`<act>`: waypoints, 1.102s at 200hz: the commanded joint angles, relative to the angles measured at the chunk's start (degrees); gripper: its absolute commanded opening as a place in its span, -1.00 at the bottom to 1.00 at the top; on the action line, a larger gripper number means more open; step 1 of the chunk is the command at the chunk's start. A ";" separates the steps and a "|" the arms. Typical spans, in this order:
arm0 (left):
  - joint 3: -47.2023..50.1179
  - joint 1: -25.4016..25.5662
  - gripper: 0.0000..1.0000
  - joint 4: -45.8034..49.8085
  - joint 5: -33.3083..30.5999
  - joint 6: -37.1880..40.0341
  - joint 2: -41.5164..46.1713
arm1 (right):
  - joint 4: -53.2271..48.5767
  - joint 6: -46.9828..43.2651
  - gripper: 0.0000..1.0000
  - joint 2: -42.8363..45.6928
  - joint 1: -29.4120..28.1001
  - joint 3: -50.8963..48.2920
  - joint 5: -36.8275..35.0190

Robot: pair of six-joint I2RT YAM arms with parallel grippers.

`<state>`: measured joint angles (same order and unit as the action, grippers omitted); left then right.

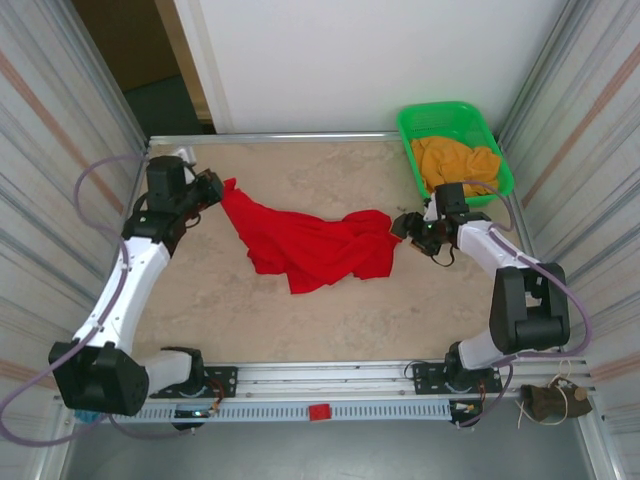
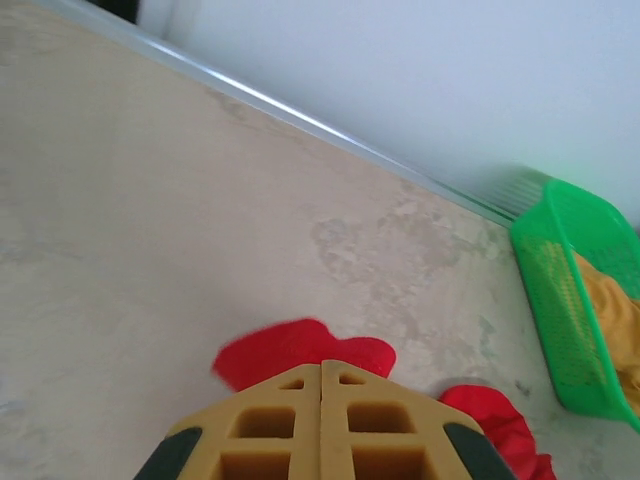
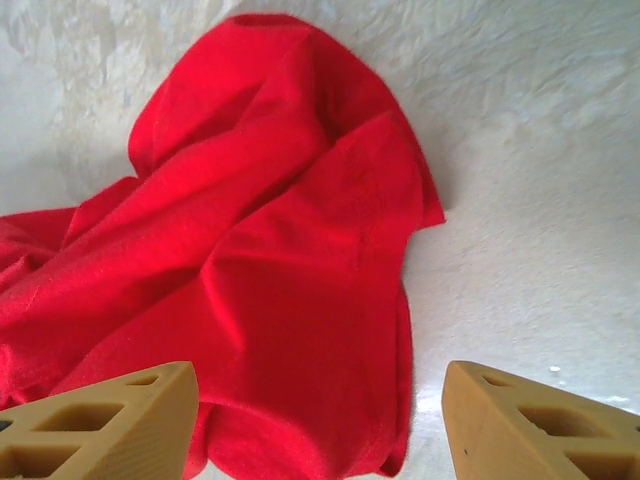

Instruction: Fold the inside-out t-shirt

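The inside-out t-shirt (image 1: 315,248) is bright red and lies crumpled across the middle of the table, one end drawn out toward the left. My left gripper (image 1: 214,187) is at that end. In the left wrist view its tan fingers are pressed together, with a lobe of the red t-shirt (image 2: 300,348) sticking out just past the left gripper (image 2: 321,366). My right gripper (image 1: 400,227) is at the shirt's right end. In the right wrist view the right gripper (image 3: 320,400) stands open, its fingers (image 3: 130,410) wide apart over the t-shirt's edge (image 3: 300,300).
A green basket (image 1: 455,118) holding an orange-yellow cloth (image 1: 455,160) stands at the back right corner, close behind my right arm; the green basket (image 2: 570,300) also appears in the left wrist view. Metal rails edge the table (image 1: 300,320), with corrugated walls on both sides.
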<state>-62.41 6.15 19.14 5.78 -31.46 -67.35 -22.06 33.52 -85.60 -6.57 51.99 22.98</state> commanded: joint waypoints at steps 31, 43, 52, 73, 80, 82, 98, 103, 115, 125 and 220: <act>0.33 -4.18 -1.00 0.73 -2.31 0.76 4.52 | 1.91 1.99 0.29 -4.16 -3.16 2.09 0.70; 0.51 -4.18 -1.00 0.73 -1.83 0.67 4.42 | 1.89 1.99 0.27 -5.55 -3.49 2.97 0.57; 0.71 -4.13 -1.00 0.56 -1.40 0.61 4.33 | 2.06 2.07 0.23 -6.53 -3.63 3.36 0.79; 1.26 -4.14 -1.00 0.38 -0.88 0.55 4.16 | 2.70 2.59 0.07 -7.77 -4.12 3.56 1.88; 1.28 -4.14 -1.00 0.38 -0.57 0.76 4.16 | 2.76 2.69 0.00 -7.69 -4.48 3.36 2.00; 1.36 -4.18 -1.00 0.38 -0.46 0.78 4.16 | 2.80 2.74 -0.03 -7.55 -4.63 3.27 2.05; 1.49 -4.15 -1.00 0.38 -0.03 0.84 4.16 | 3.48 3.49 -0.09 -6.33 -6.00 1.85 1.63; 1.50 -4.15 -1.00 0.38 -0.11 0.82 4.16 | 3.73 3.80 -0.10 -5.81 -6.44 1.29 1.62; 1.68 -4.14 -1.00 0.38 -0.18 0.96 4.25 | 4.33 4.71 -0.11 -4.63 -7.49 -0.48 1.55; 1.77 -4.13 -1.00 0.29 -0.16 1.00 4.25 | 5.54 5.87 -0.11 -3.68 -8.19 -2.28 1.66; 0.54 -4.14 -1.00 0.62 -0.19 1.29 3.72 | 12.63 12.19 -0.25 -3.57 -13.80 -8.79 1.87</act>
<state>-61.04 2.24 19.70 4.89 -31.27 -63.75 -13.30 42.41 -88.97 -19.46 43.57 24.08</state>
